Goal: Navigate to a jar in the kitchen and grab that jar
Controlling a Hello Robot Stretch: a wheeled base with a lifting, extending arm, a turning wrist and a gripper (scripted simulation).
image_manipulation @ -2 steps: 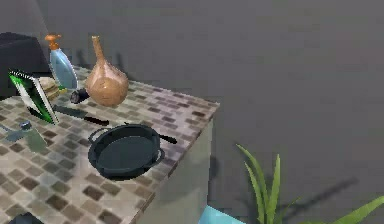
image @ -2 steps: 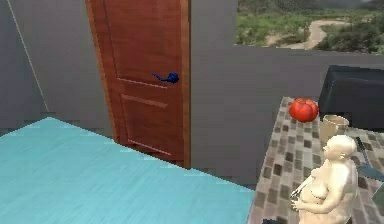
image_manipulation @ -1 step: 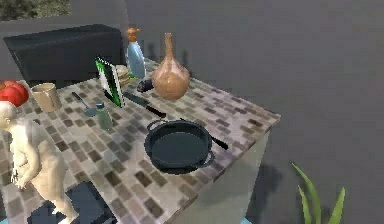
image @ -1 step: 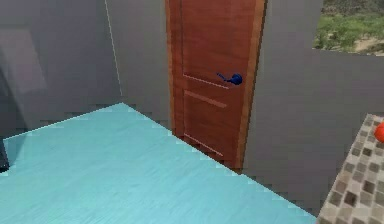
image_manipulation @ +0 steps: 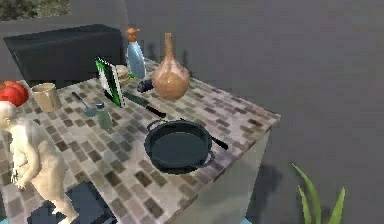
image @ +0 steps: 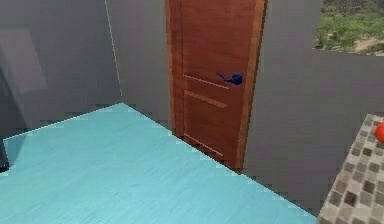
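— What is the biggest thing here?
— The tiled counter [image_manipulation: 240, 118]. In the forward view its corner [image: 355, 185] sits at the lower right. Left of that corner, a brown wooden door [image: 215, 75] with a blue handle [image: 232, 78] stands above a turquoise floor [image: 120, 170].

— And on the counter?
— A dark box [image_manipulation: 65, 55] stands at its far left end. A black pan [image_manipulation: 178, 145] lies near its front edge. A pale statue [image_manipulation: 35, 155] stands at its near left end. Toward the back are a brown round-bellied vase [image_manipulation: 170, 75], a blue bottle [image_manipulation: 134, 52] and a green-edged slab [image_manipulation: 108, 80] standing on edge. A tan cup [image_manipulation: 45, 97] stands further left.

— Where is the jar?
— A small pale jar-like thing [image_manipulation: 122, 74] stands at the counter's back, between the slab and the bottle. It is too small to be sure.

— And the claw?
— I cannot tell its state.
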